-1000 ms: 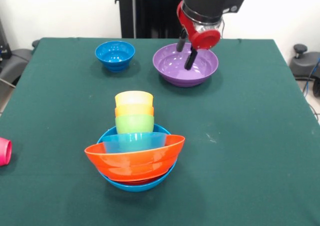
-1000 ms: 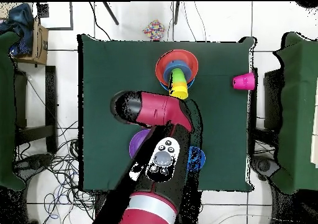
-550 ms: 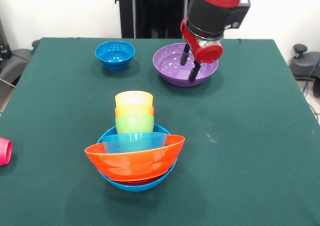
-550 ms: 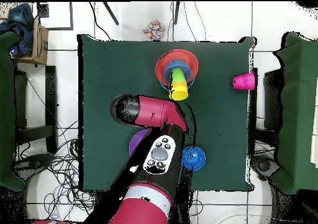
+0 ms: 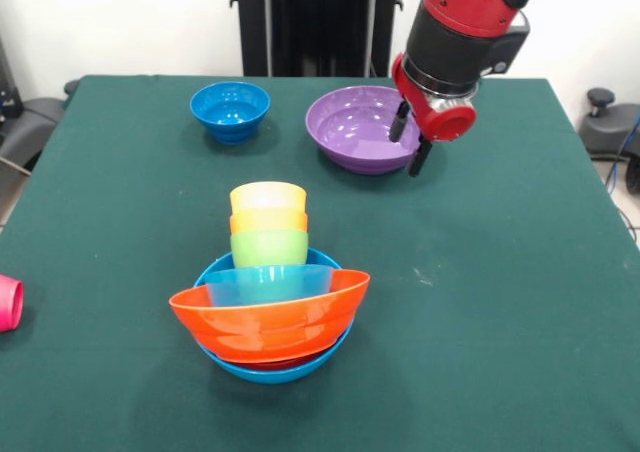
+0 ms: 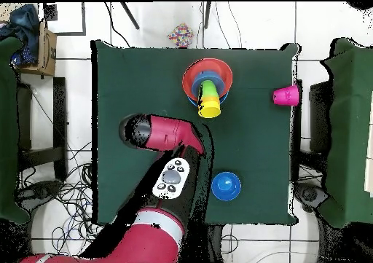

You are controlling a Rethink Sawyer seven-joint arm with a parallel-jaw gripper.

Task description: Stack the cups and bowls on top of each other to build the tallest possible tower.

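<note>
The tower (image 5: 268, 292) stands near the table's front: yellow (image 5: 268, 196), orange and green (image 5: 268, 246) cups nested above a small light-blue bowl, a wide orange bowl (image 5: 270, 322) and a light-blue base bowl. The overhead view shows the tower (image 6: 208, 85) too. A purple bowl (image 5: 352, 127) sits at the back. My gripper (image 5: 408, 144) hangs open at that bowl's right rim, one finger over the inside and the other outside. In the overhead view the arm (image 6: 164, 132) hides the gripper and the purple bowl.
A dark-blue bowl (image 5: 230, 107) (image 6: 226, 185) rests left of the purple one. A pink cup (image 5: 8, 302) (image 6: 285, 95) lies on its side at the green table's (image 5: 500, 312) left edge. Chairs and cables surround the table.
My gripper has swung rightward in the front view, from above the purple bowl's middle to its right rim. The arm no longer covers the dark-blue bowl in the overhead view.
</note>
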